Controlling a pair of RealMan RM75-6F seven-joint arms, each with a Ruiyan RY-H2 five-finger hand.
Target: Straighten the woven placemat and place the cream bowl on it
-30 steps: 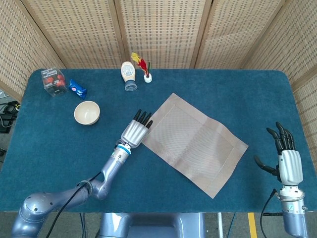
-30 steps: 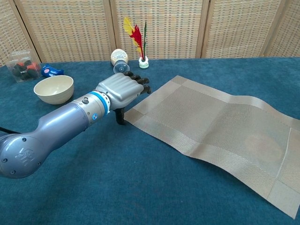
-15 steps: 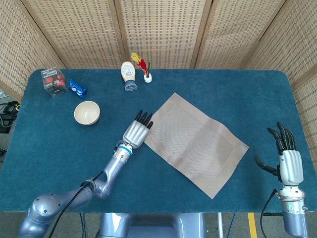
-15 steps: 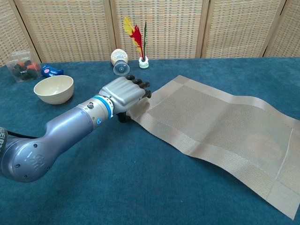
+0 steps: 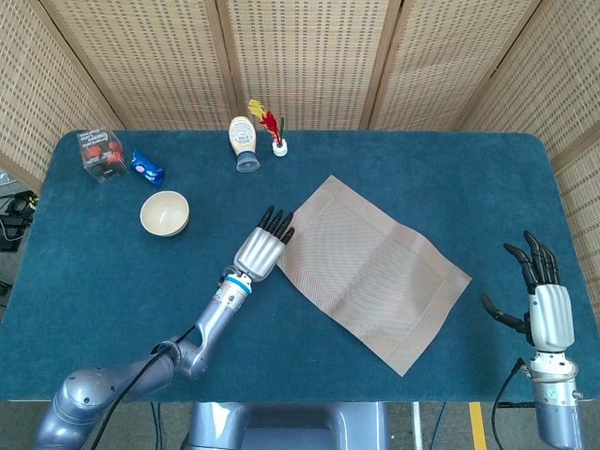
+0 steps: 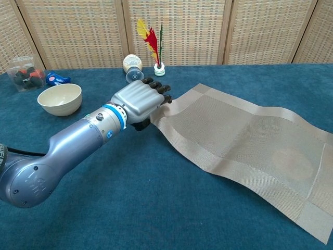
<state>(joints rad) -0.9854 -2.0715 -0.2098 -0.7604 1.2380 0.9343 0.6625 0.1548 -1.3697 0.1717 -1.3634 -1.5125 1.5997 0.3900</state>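
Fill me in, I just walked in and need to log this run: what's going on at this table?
The robot's left hand holds the near-left corner of the woven placemat, which lies skewed on the blue table. The cream bowl sits untouched to the left, not yet on the mat. The right hand hovers open at the table's right edge, holding nothing.

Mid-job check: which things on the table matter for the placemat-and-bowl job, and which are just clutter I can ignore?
Belongs to the job:
- woven placemat, lying skewed
- cream bowl, off the mat
- left hand, at the mat's near-left corner

Just lying about:
- white bottle on its side
- feather ornament
- blue packet
- clear box
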